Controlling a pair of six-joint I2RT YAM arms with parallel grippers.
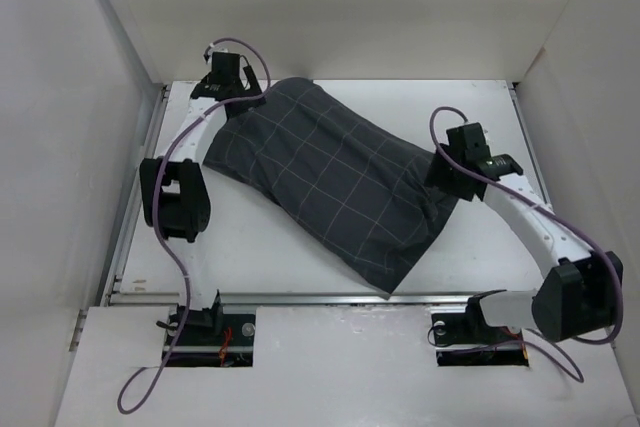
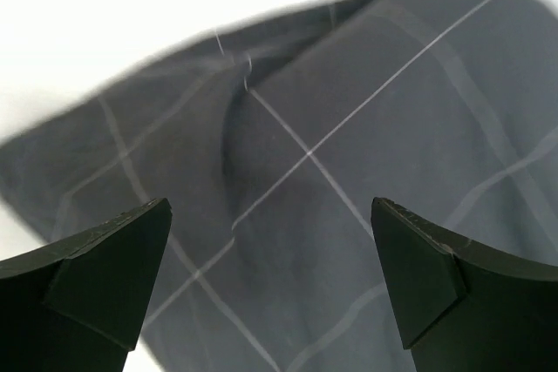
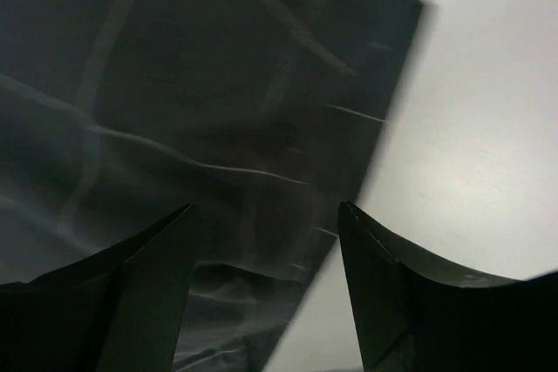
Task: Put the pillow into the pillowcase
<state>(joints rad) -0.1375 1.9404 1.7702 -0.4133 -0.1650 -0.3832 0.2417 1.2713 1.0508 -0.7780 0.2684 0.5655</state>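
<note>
The dark grey checked pillowcase (image 1: 330, 182) lies bulging and diagonal across the table, from back left to front right. The white pillow is hidden; no part of it shows. My left gripper (image 1: 240, 87) hovers at the pillowcase's back left corner, open, with the fabric (image 2: 331, 172) between and below its fingertips (image 2: 131, 250). My right gripper (image 1: 445, 172) is at the pillowcase's right edge, open, over the cloth's edge (image 3: 261, 128) and bare table; its fingertips (image 3: 166, 250) hold nothing.
White walls enclose the table (image 1: 450, 107) at the back and both sides. A metal rail (image 1: 320, 297) runs along the near edge in front of the arm bases. Purple cables loop off both arms.
</note>
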